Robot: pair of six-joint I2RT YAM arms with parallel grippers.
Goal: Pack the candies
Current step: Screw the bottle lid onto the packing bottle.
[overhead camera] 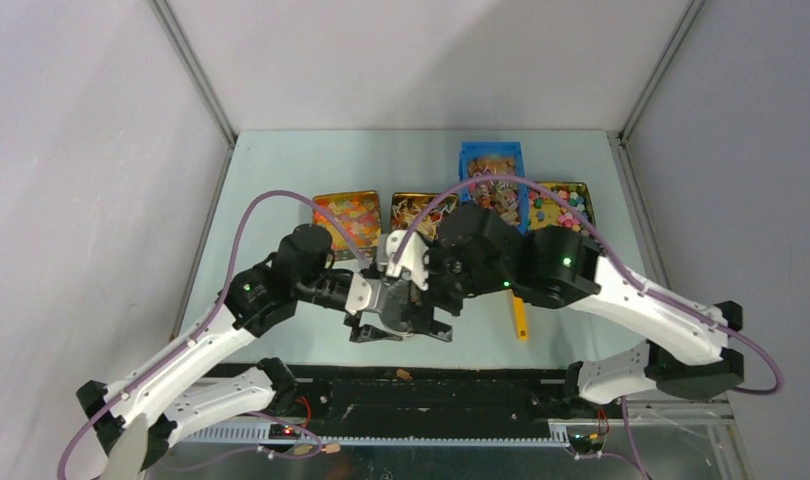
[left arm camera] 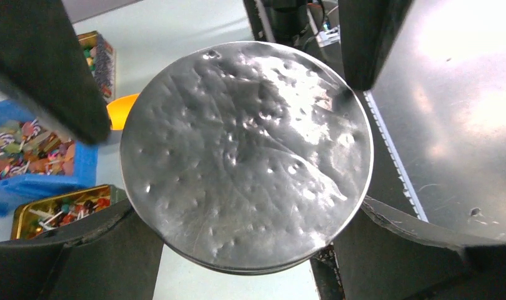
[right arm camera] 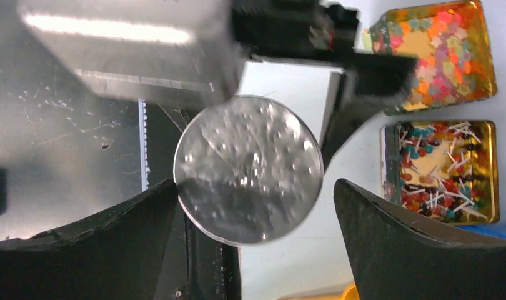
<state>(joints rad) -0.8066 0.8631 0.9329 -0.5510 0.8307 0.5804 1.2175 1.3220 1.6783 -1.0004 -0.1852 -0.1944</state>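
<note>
The left gripper (left arm camera: 247, 209) clamps the round silver lid (left arm camera: 244, 156). The right gripper (right arm camera: 255, 185) stands open around it (candies (right arm camera: 438, 162) lie beyond).

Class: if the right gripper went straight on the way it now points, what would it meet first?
The right gripper would most likely meet the round silver lid, directly ahead between its open jaws; depth is unclear.

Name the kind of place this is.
Probably a lab robot test cell: pale green tabletop boxed in by plain white panel walls, two white-and-black robot arms mounted at its near edge, open gold tins of candies.
</note>
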